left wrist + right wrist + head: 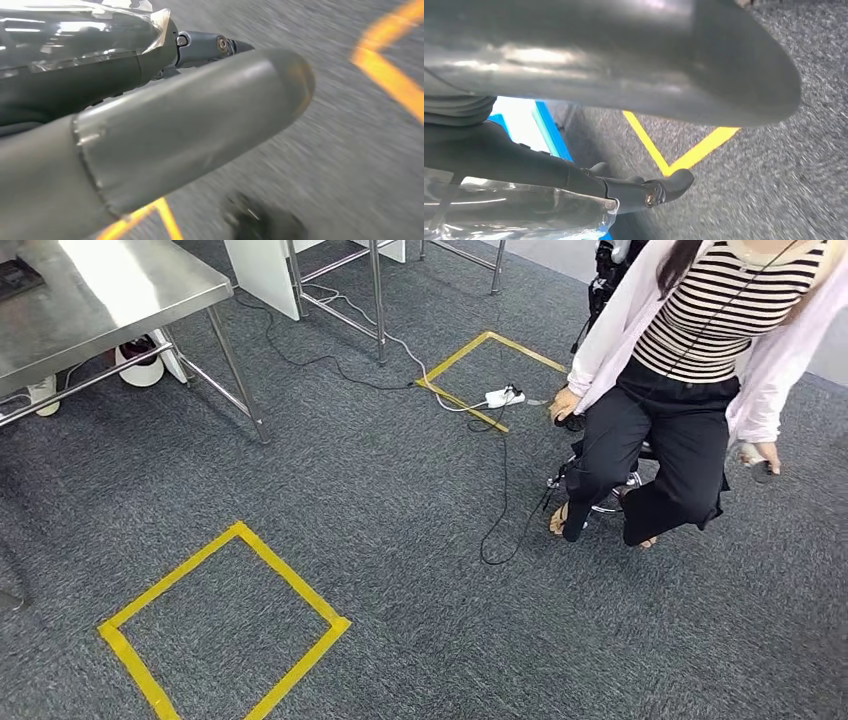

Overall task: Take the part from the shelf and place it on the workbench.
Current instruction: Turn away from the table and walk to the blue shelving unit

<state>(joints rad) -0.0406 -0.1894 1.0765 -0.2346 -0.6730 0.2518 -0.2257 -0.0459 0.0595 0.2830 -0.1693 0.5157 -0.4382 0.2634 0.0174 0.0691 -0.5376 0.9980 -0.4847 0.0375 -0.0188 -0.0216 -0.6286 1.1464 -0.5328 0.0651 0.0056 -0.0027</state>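
Honestly, you had no part or shelf anywhere ahead; both hands hung over carpet (400,540), left hand (165,115) and right hand (614,75) fingers apart, holding nothing, the table (100,290) forward-left.

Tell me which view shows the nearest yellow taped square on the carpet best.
The head view: the yellow taped square lies nearly whole on the grey carpet, only its near corner cut off. The left wrist view shows blurred stretches of yellow tape behind the left hand; the right wrist view shows one taped corner beyond the right hand. Whether these belong to that square is unclear.
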